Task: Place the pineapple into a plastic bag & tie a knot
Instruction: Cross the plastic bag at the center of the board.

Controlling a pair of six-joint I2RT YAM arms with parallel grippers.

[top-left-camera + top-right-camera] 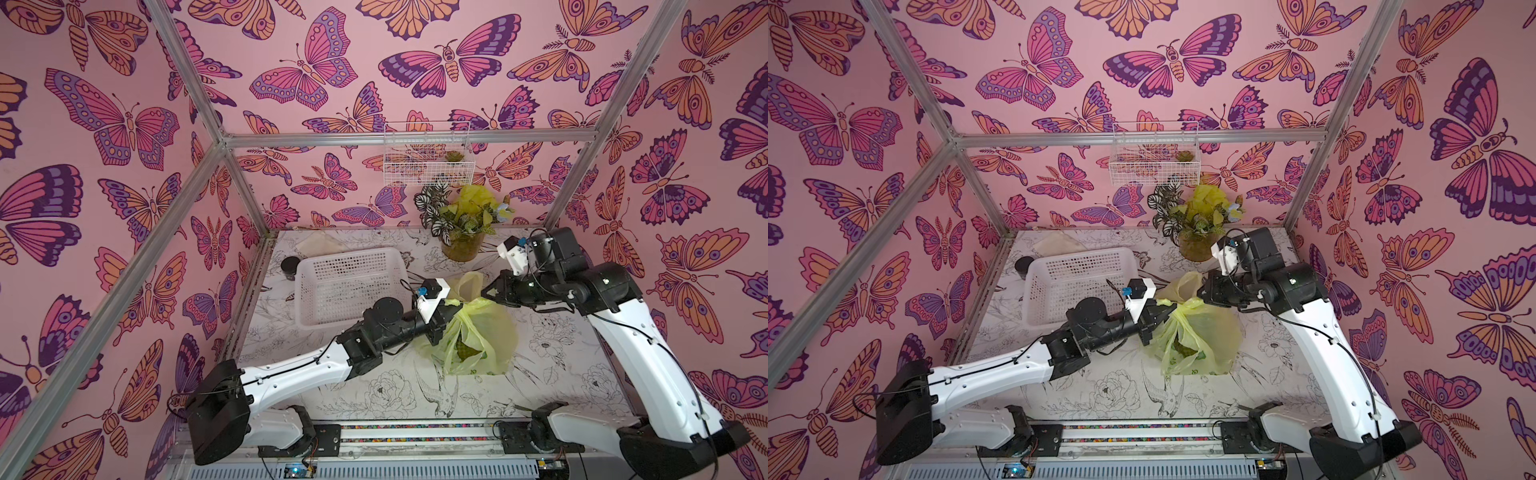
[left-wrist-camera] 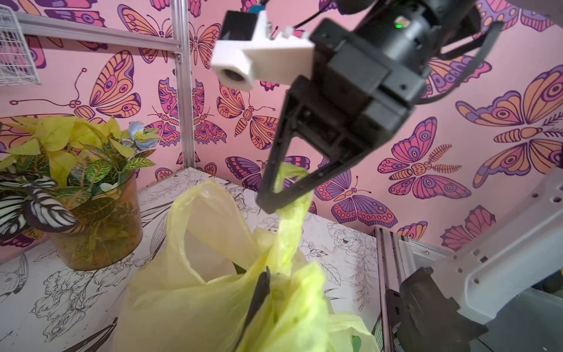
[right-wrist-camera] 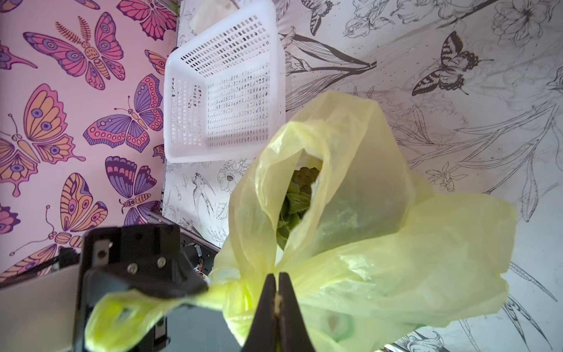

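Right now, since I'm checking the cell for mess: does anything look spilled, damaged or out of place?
Nothing spilled or damaged. The one loose end: the plastic bag gapes open, pineapple leaves showing, while left gripper and right gripper each pinch a handle.

Crinkled film, hard plastics

The plastic bag [image 1: 478, 340] was thin, translucent yellow-green film, creased and faintly glossy. The left hand [image 1: 1160, 311] and right hand [image 3: 275, 292] were matt black plastic. Beside the left hand, the basket [image 1: 351, 250] was smooth white perforated plastic; the surface [image 1: 374, 399] looked matt.
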